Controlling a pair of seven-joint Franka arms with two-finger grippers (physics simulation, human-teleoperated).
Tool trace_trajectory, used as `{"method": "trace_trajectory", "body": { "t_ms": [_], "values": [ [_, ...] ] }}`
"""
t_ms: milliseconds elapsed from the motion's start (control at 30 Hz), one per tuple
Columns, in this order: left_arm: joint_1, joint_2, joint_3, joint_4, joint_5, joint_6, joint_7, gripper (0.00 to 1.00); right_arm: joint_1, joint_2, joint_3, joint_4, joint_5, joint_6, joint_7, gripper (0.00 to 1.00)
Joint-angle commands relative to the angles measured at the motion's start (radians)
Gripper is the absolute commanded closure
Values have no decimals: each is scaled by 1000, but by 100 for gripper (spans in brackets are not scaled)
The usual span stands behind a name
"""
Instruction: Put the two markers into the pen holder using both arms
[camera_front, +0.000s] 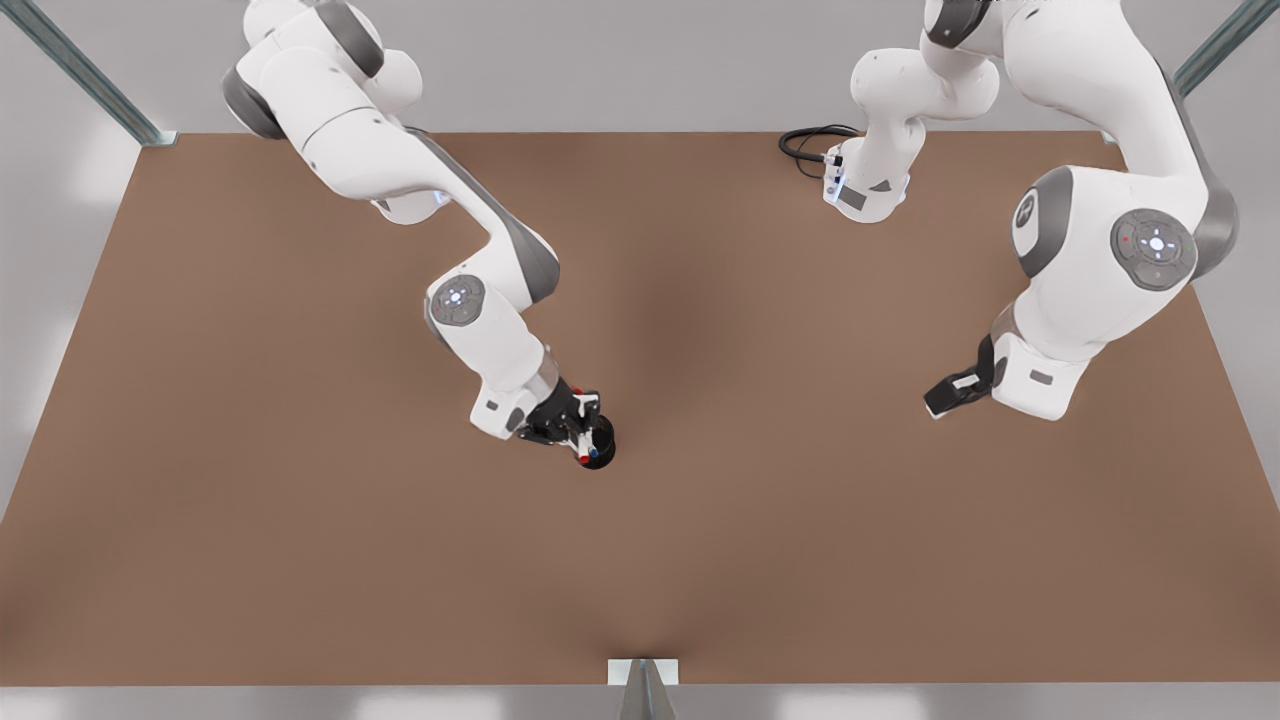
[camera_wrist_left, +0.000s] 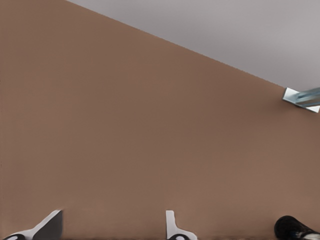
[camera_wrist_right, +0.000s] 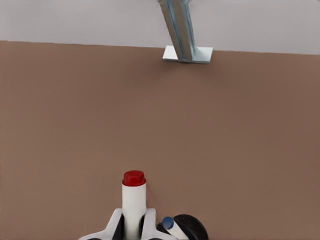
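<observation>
Right pincer (camera_wrist_right: 134, 227) grips the red-capped marker (camera_wrist_right: 134, 200) tilted, directly beside the pen holder (camera_wrist_right: 192, 227) on the bench (camera_front: 300, 520). Blue-capped marker (camera_wrist_right: 168, 223) already stands inside the pen holder. Left pincer (camera_wrist_left: 112, 225), fingers spread and empty, waits well apart from the pen holder. Judgement: one marker placed; remaining step is lowering the red one in and releasing.

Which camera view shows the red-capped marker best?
The right wrist view: the red-capped marker is held tilted between the right gripper fingers. The front view gives a red dot at the pen holder. The left wrist view gives nothing of it.
</observation>
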Motion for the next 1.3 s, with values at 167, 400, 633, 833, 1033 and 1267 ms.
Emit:
{"method": "trace_trajectory", "body": {
  "t_ms": [167, 400, 633, 833, 1033, 1267],
  "values": [
    [2, 14, 0, 2, 8, -132, 449, 0, 13, 117, -9, -77, -187, 545, 39, 77],
    [-5, 9, -3, 2, 8, -131, 451, 0, -11, 46, -6, -198, -202, 661, 38, 77],
    [-56, 8, -8, 2, 8, -131, 437, 0, -40, 40, -8, -295, -283, 761, 36, 77],
    [-57, 8, -10, 2, 3, -131, 437, 0, -46, 43, -11, -309, -371, 778, 35, 77],
    [-59, 9, -10, 2, 0, -131, 420, 0, -46, 51, -38, -300, -469, 818, 38, 77],
    [-65, 11, -10, 2, 0, -129, 419, 0, -46, 66, -41, -315, -500, 845, 38, 76]
  ]
}}
